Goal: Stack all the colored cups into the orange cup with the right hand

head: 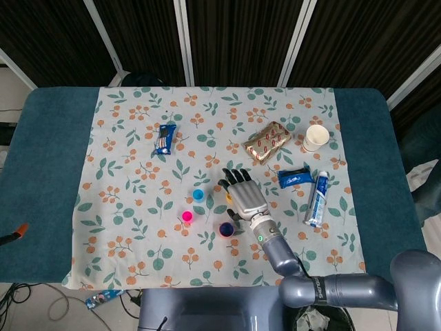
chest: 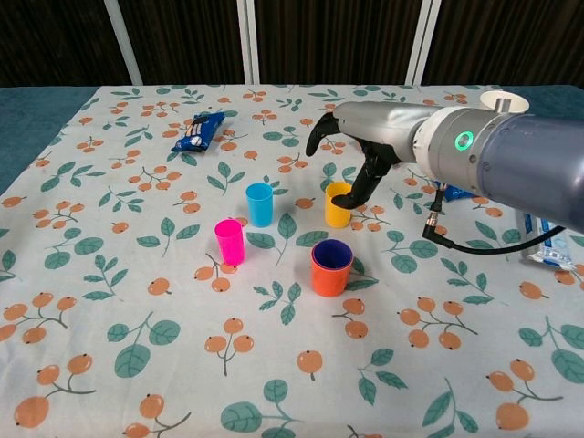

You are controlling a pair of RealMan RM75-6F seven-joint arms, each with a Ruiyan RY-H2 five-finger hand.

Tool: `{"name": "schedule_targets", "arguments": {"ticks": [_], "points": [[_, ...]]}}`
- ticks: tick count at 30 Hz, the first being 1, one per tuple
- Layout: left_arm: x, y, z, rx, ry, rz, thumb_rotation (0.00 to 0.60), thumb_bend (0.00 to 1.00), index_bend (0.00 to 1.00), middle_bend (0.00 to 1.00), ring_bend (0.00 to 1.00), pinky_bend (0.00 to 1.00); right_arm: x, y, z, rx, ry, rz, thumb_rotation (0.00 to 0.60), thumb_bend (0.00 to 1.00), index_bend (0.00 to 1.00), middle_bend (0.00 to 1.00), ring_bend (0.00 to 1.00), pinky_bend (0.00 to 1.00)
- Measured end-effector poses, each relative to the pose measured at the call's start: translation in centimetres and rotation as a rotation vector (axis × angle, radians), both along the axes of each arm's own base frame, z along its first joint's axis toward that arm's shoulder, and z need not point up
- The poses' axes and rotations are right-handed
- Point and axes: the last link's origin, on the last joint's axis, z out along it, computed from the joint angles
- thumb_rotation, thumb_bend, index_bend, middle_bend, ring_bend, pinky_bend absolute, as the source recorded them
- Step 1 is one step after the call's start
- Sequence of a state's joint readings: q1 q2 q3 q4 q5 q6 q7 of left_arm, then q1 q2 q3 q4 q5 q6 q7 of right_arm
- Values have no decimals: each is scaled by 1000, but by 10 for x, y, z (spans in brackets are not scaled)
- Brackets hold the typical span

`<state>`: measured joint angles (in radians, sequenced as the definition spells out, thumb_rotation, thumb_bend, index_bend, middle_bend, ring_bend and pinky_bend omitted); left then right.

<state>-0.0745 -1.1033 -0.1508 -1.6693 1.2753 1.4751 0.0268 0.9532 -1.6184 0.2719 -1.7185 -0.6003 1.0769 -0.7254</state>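
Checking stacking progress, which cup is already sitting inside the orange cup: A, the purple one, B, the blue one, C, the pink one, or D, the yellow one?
A: the chest view shows a purple cup nested in the orange cup, while pink, blue and yellow stand apart on the cloth.

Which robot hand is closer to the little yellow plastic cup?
Right. The right hand hovers just over the yellow plastic cup, thumb at its rim. The left hand shows only at the far left edge of the head view.
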Motion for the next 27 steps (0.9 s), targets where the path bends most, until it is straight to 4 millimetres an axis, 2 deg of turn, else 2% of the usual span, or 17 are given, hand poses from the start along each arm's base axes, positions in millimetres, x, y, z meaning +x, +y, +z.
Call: {"name": "schedule_targets", "arguments": {"ticks": [11, 27], "points": [[0, 1, 0, -3, 0, 2, 600, 122, 41, 0, 0, 0, -2, -14, -18, 2, 41, -38, 600, 404, 281, 0, 0, 36], [0, 1, -2, -7, 6, 5, 600, 122, 41, 0, 0, 0, -14, -25, -26, -15, 47, -74, 600, 404, 343, 0, 0, 36]]}}
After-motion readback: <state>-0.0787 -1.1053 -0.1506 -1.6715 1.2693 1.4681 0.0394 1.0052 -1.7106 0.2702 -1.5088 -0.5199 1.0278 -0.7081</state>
